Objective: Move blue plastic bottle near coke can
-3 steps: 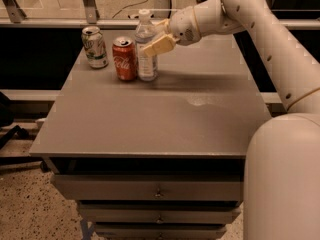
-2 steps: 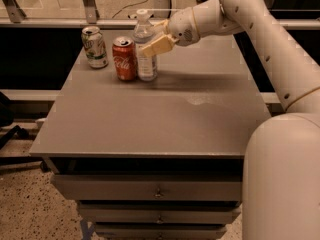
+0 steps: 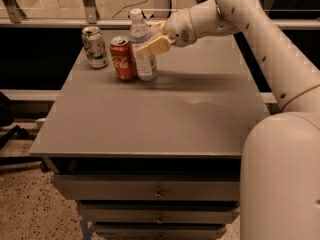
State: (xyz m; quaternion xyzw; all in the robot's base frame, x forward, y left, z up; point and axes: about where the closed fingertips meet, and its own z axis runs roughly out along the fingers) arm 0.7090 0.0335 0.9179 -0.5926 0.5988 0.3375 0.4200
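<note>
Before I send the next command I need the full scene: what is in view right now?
blue plastic bottle: one, clear pale blue with white cap, upright, back left of table
coke can: one, red, upright, close on the bottle's left
green-and-white can: one, silver top, upright, back left corner, apart from the coke can
table: one, grey
drawers: grey, under the tabletop
floor: speckled, lower left
gripper: one, tan, at the bottle's upper half
arm: one, white, reaching in from the right
</note>
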